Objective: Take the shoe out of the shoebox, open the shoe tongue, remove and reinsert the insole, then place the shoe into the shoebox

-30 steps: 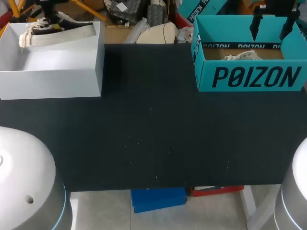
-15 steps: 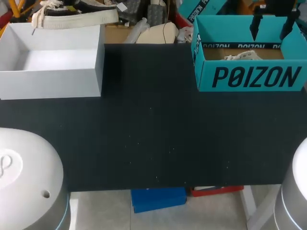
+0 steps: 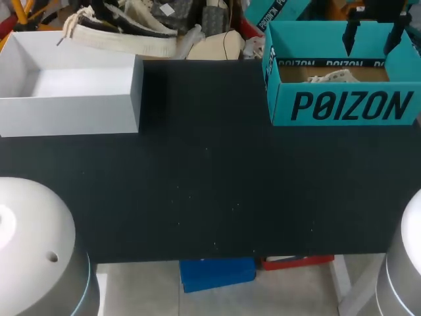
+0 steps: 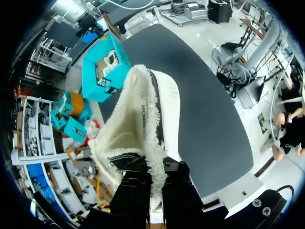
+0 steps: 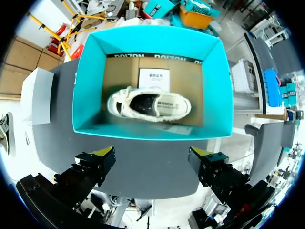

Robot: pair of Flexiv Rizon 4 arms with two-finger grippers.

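Note:
A black low-top shoe (image 3: pixel 125 33) with a cream lining and loose laces hangs tilted above the far right corner of the white shoebox (image 3: pixel 72 105). My left gripper (image 4: pixel 156 183) is shut on this shoe (image 4: pixel 147 119) at its frayed collar, with the heel pointing away over the black table (image 4: pixel 205 109). A second shoe (image 5: pixel 150 105) stands upright inside the teal shoebox (image 5: pixel 217 81). My right gripper (image 5: pixel 153 153) is open above that box's near wall, touching nothing. In the head view its dark fingers (image 3: pixel 352 29) stand over the teal shoebox (image 3: pixel 342 105).
The white shoebox has nothing inside it and sits at the table's far left; the teal one sits at the far right. A white paper card (image 5: pixel 153 78) lies on the teal box's brown floor beside the shoe. My arm bases (image 3: pixel 33 250) fill the near corners.
The left arm has lifted the shoe out of the white box, carried it to the right past the box's far corner, and tilted it heel-down. The right gripper has stayed still.

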